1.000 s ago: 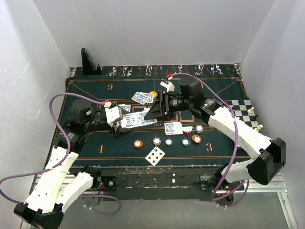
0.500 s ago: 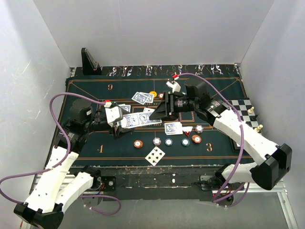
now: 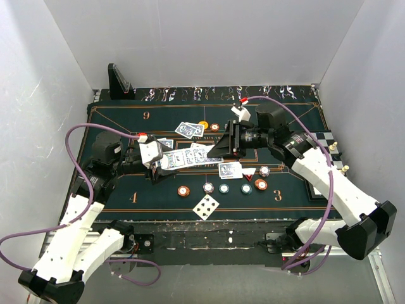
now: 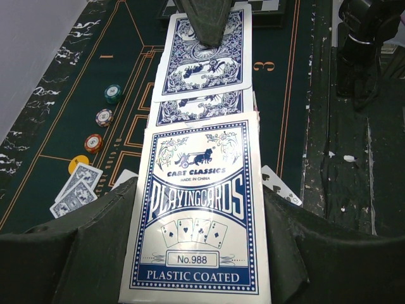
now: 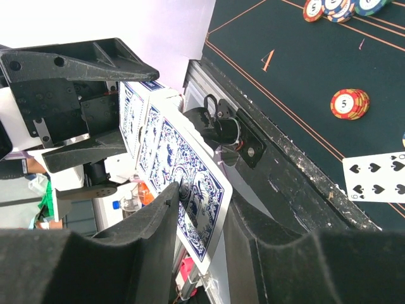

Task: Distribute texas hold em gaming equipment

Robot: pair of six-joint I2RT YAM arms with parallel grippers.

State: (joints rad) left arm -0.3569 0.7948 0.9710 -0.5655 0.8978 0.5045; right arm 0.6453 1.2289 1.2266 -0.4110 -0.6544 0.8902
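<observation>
My left gripper (image 3: 155,162) is shut on a blue-and-white playing card box (image 4: 199,209) and holds it above the green felt. Blue-backed cards (image 4: 204,104) stick out of its far end. My right gripper (image 3: 214,151) is closing on the foremost blue-backed card (image 5: 190,190), which still overlaps the others (image 3: 201,154). Poker chips lie in a row near the front: orange (image 3: 183,190), white-pink (image 3: 208,187), teal (image 3: 224,188) and red (image 3: 261,184). Face-down cards (image 3: 188,130) lie beside a yellow chip (image 3: 202,125). A face-up spade card (image 3: 205,206) lies at the front edge.
A black wedge stand (image 3: 119,82) sits at the back left corner. A chessboard (image 3: 323,142) with pieces lies at the right, under my right arm. Another card (image 3: 230,170) lies on the felt mat (image 3: 126,126) below my right gripper. White walls enclose the table.
My right gripper has moved right, away from the left gripper, drawing the foremost card further out of the deck. My left gripper has stayed still.
</observation>
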